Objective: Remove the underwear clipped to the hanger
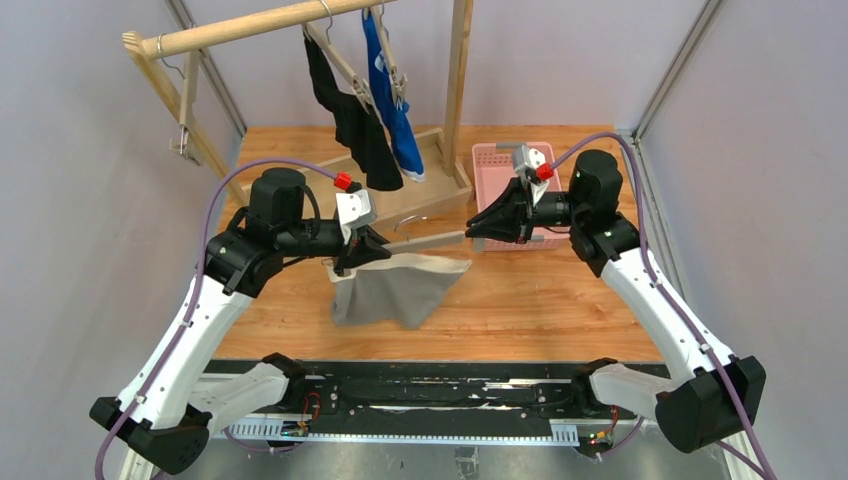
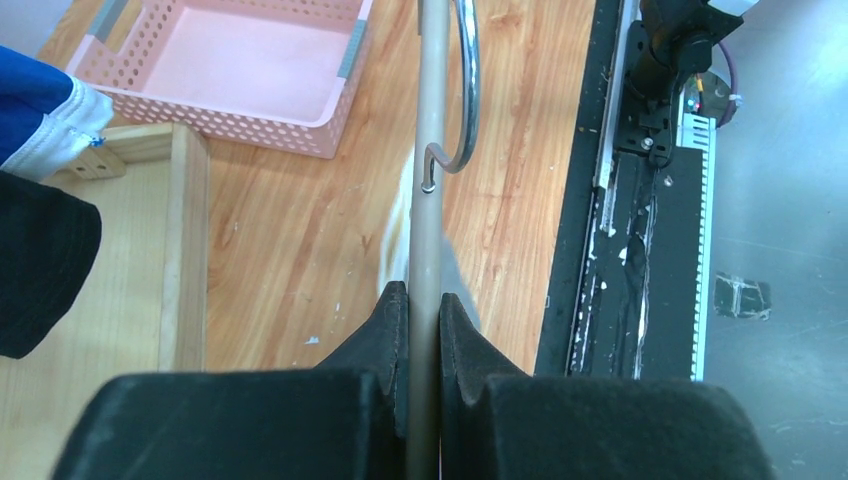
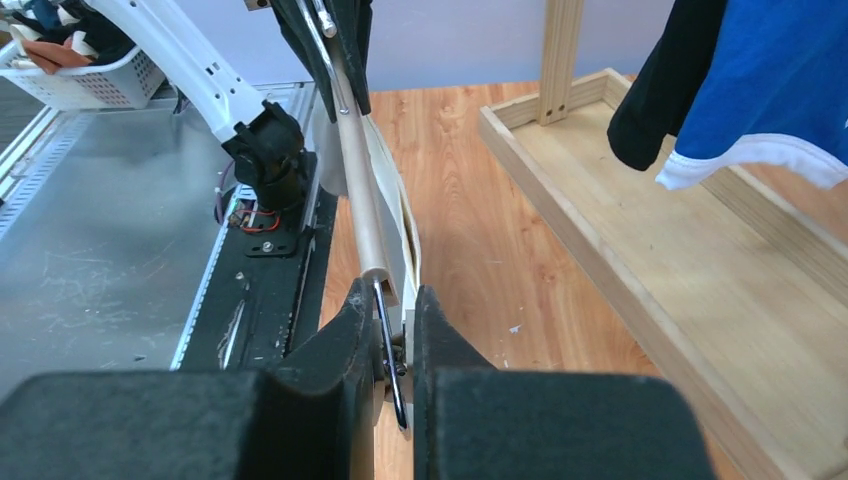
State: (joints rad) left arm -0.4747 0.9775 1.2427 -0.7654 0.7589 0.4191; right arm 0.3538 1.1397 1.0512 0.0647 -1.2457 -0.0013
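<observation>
Left gripper and right gripper meet over the middle of the table in the top view, one at each end of a pale hanger bar held level between them. The grey underwear hangs beneath that bar, nearer the left gripper. Behind it, the black underwear and the blue underwear hang side by side from the wooden rack, with a pink basket to their right. From the left wrist, the black fingers press against both sides of the bar, clamped on it, and a metal hook curls off the bar further along; a strip of pale cloth shows just under it. From the right wrist, the fingers are drawn in tight on a metal clip at the bar's end, with pale cloth hanging alongside the bar.
</observation>
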